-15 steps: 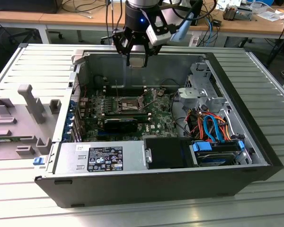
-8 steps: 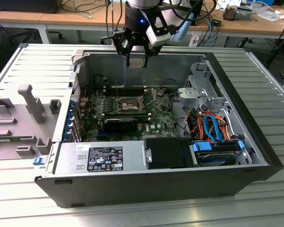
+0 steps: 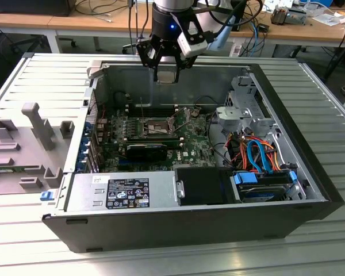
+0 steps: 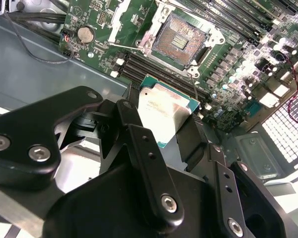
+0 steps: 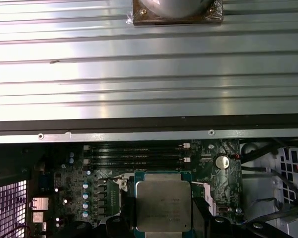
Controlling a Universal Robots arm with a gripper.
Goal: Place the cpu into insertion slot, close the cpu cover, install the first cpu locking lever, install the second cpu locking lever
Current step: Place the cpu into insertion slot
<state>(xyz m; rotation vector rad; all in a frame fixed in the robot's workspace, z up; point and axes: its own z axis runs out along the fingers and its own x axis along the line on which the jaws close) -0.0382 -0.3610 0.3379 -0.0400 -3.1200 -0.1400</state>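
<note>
Holds the cpu (image 4: 164, 111) clamped by two opposite edges in the gripper (image 3: 166, 73), silver top showing in both wrist views. Hangs at upper centre of the exterior view, over the far wall of the open computer case (image 3: 218, 230). Below, near frame centre and well apart from the chip: the insertion slot (image 3: 156, 127), bare, dark, on the green motherboard (image 3: 192, 141).

PLACE: robotics lab or electronics workshop | FOREGROUND: ribbed metal worktop (image 3: 310, 253) carrying an open desktop computer case (image 3: 190, 230), motherboard (image 3: 161, 135) exposed | ABOVE: industrial robot arm (image 3: 171, 17) hanging over the case | BESIDE: grey moulded fixtures (image 3: 37, 123) | BACKGROUND: wooden worktops (image 3: 46, 22) strewn with cables (image 3: 98, 14).
</note>
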